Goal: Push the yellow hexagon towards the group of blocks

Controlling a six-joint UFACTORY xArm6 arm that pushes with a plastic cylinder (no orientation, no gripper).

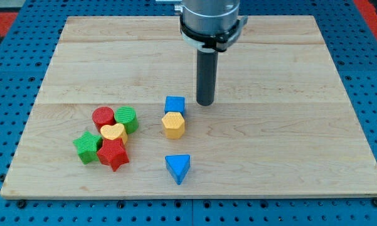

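Observation:
The yellow hexagon (174,125) lies near the board's middle, touching the blue cube (174,105) just above it. My tip (205,103) rests on the board right of the blue cube and up-right of the hexagon, a small gap away. The group lies at the view's left: a red cylinder (103,117), a green cylinder (126,118), a yellow heart (114,133), a green star (86,147) and a red star (113,154), packed together. A blue triangle (177,167) lies alone below the hexagon.
The wooden board (288,144) sits on a blue perforated table (6,88). The arm's grey wrist (211,19) hangs over the board's top middle.

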